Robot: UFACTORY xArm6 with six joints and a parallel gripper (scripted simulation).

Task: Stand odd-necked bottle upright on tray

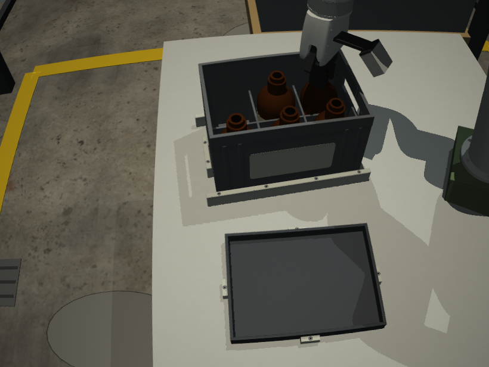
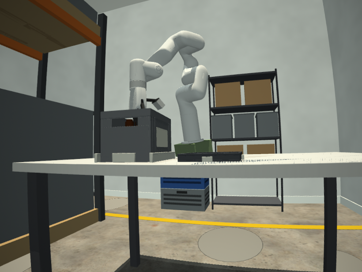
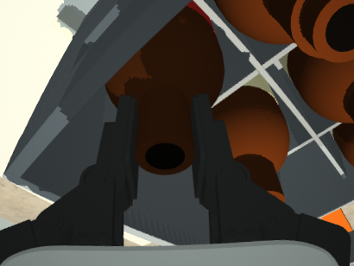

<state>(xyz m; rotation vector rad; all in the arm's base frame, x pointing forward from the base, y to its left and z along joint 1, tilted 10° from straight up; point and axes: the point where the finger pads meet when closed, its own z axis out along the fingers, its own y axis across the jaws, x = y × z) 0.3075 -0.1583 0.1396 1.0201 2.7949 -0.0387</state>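
The dark grey crate (image 1: pixel 233 165) (image 2: pixel 122 140) holds five brown bottles. My gripper (image 1: pixel 319 78) (image 3: pixel 164 117) reaches down into its back right cell and is shut on the neck of the back right bottle (image 1: pixel 316 100) (image 3: pixel 181 52), one finger on each side. That bottle stands in its cell; its base is hidden. The back middle bottle (image 1: pixel 275 100) is beside it. The front left bottle (image 1: pixel 236 123), front middle bottle (image 1: pixel 289 115) and front right bottle (image 1: pixel 335 107) show mainly their necks above the front wall. The shallow tray (image 1: pixel 296 284) (image 2: pixel 193 157) lies flat with no bottle on it.
Pale stop blocks, such as the long front strip (image 1: pixel 290 183), border the crate. Small blocks, one at the front (image 1: pixel 310 338), border the tray. The arm's green base (image 1: pixel 466 189) (image 2: pixel 193 147) stands to the right. Thin dividers (image 1: pixel 299 103) (image 3: pixel 276 84) separate the crate's cells.
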